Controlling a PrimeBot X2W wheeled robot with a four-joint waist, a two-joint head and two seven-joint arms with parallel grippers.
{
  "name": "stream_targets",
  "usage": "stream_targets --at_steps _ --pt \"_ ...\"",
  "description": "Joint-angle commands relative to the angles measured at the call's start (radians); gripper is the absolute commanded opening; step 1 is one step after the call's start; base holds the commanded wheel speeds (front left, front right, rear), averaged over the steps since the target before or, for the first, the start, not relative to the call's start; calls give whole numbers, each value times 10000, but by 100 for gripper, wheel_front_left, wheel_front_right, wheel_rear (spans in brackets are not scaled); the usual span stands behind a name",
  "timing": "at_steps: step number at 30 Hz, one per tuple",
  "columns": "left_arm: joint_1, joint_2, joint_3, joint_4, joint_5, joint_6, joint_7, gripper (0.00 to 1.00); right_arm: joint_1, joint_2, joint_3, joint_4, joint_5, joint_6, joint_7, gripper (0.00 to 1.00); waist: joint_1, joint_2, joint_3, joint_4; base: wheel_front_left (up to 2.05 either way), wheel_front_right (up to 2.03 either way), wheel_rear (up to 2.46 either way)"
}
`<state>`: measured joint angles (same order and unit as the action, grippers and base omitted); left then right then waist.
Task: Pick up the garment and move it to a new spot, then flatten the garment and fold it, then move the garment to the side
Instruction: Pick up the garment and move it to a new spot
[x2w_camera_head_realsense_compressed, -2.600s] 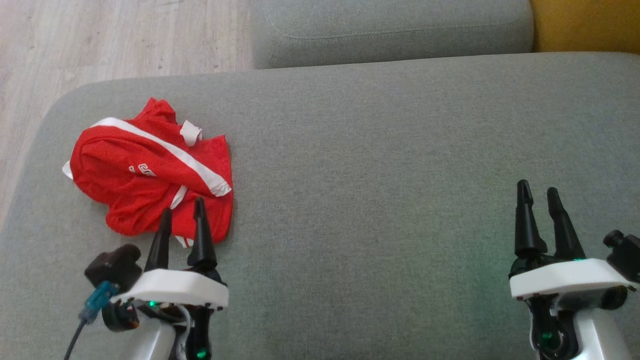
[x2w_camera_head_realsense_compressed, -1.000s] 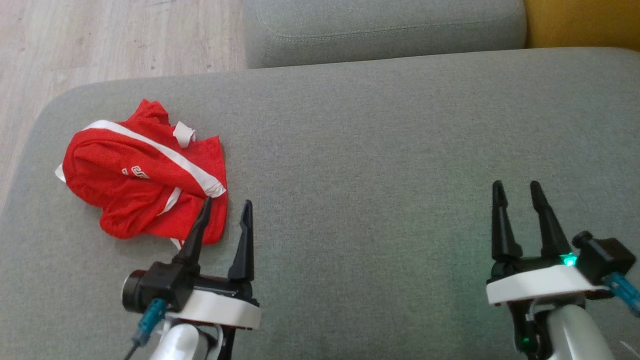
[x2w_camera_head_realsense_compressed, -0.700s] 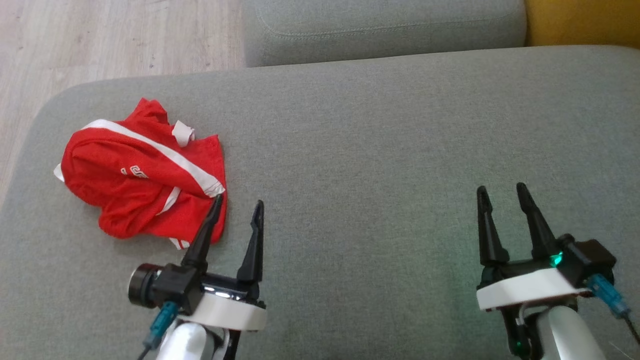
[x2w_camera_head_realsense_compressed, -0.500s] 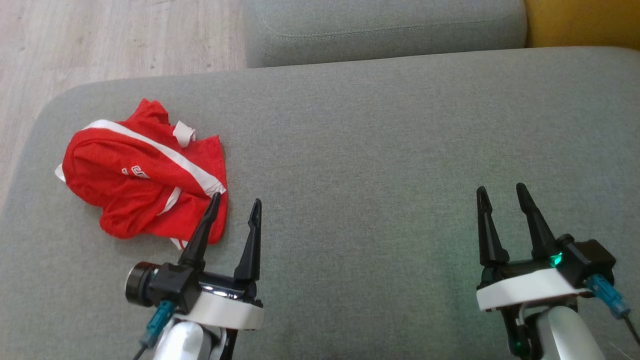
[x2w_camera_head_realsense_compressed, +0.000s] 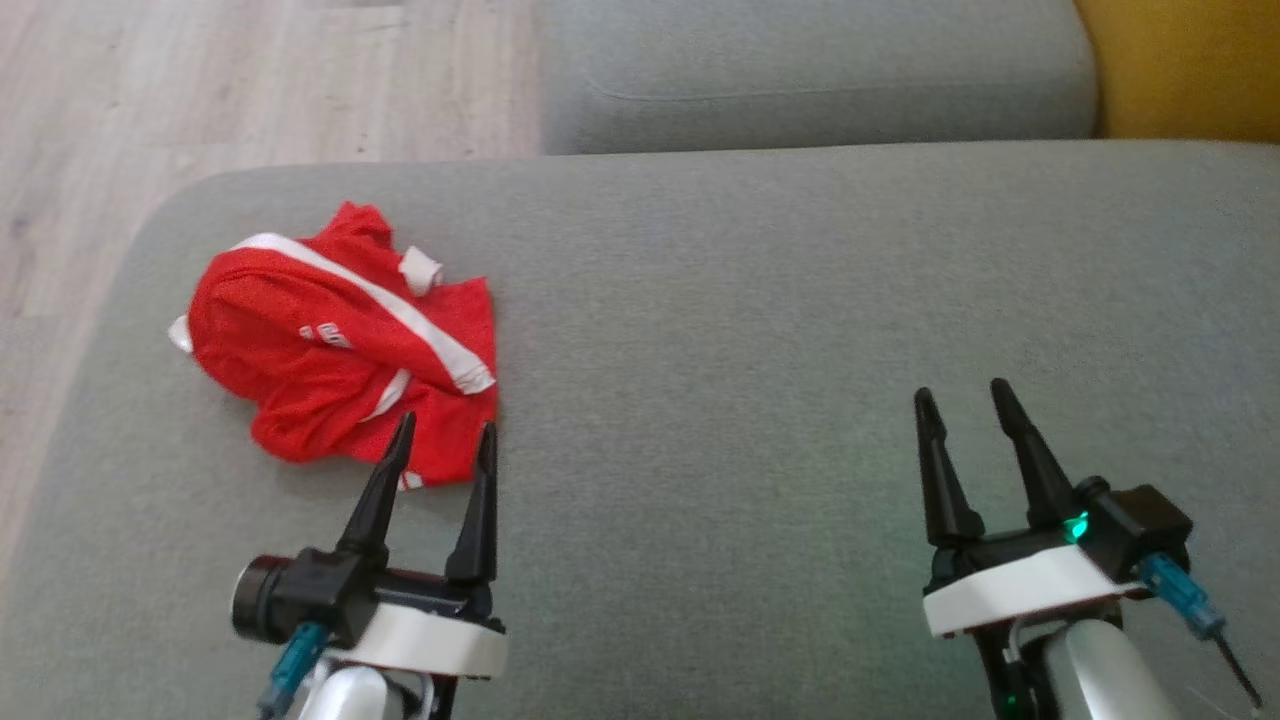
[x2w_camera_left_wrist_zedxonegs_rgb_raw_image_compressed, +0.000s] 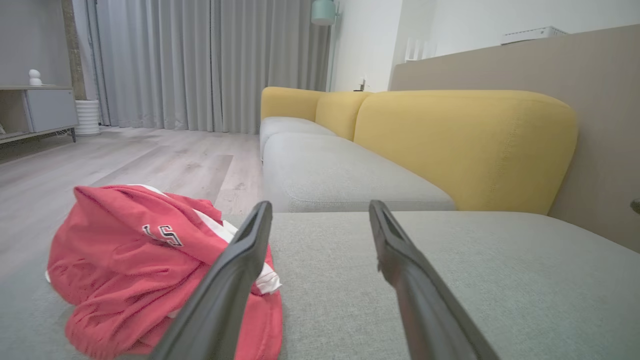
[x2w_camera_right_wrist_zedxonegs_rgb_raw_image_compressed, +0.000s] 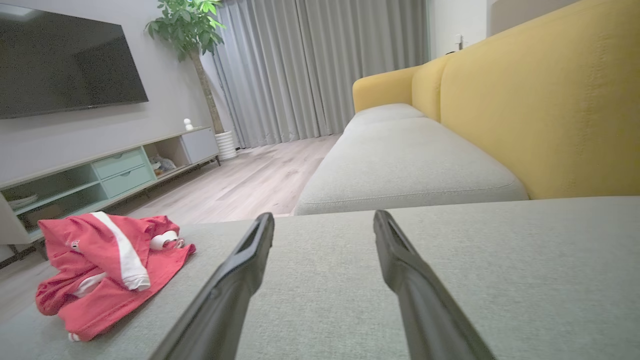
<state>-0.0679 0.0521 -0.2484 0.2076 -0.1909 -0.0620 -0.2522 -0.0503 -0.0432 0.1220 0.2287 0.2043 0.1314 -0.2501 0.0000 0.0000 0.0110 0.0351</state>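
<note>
The garment (x2w_camera_head_realsense_compressed: 345, 345) is a crumpled red piece with white stripes and white lettering, lying on the grey cushion (x2w_camera_head_realsense_compressed: 760, 330) near its left end. It also appears at lower left in the left wrist view as the garment (x2w_camera_left_wrist_zedxonegs_rgb_raw_image_compressed: 135, 265) and at far left in the right wrist view as the garment (x2w_camera_right_wrist_zedxonegs_rgb_raw_image_compressed: 100, 265). My left gripper (x2w_camera_head_realsense_compressed: 445, 430) is open, its fingertips at the garment's near right edge with nothing between them. My right gripper (x2w_camera_head_realsense_compressed: 960, 395) is open and empty over bare cushion far to the right.
A second grey seat cushion (x2w_camera_head_realsense_compressed: 810, 70) lies beyond, with a yellow sofa back (x2w_camera_head_realsense_compressed: 1190, 70) at the far right. Wooden floor (x2w_camera_head_realsense_compressed: 200, 90) runs past the cushion's rounded left edge. A TV cabinet (x2w_camera_right_wrist_zedxonegs_rgb_raw_image_compressed: 100, 175) stands across the room.
The camera has shifted, moving the whole picture right and down. My left gripper's fingertips have drawn closer to the garment's near edge. The garment lies as before.
</note>
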Motion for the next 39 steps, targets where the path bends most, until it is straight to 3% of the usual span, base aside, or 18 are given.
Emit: stream_targets --at_steps 1,25,32,39 --pt "-160 -11 494 -301 80 -18 -95 100 -239 -70 368 -275 60 -7 -116 100 0 0 -119 239 0 0 0" --pt "380 -17 980 -83 25 -84 -95 100 140 -70 1588 -212 385 -7 -116 100 0 0 -457 2795 0 0 0" --pt "335 -18 997 -27 13 -167 -95 100 139 -70 1841 -197 409 -7 -116 100 0 0 -321 3036 0 0 0" --pt "-701 210 912 167 216 -408 -95 100 -85 -70 1820 -257 288 -7 -116 100 0 0 312 2618 0 0 0"
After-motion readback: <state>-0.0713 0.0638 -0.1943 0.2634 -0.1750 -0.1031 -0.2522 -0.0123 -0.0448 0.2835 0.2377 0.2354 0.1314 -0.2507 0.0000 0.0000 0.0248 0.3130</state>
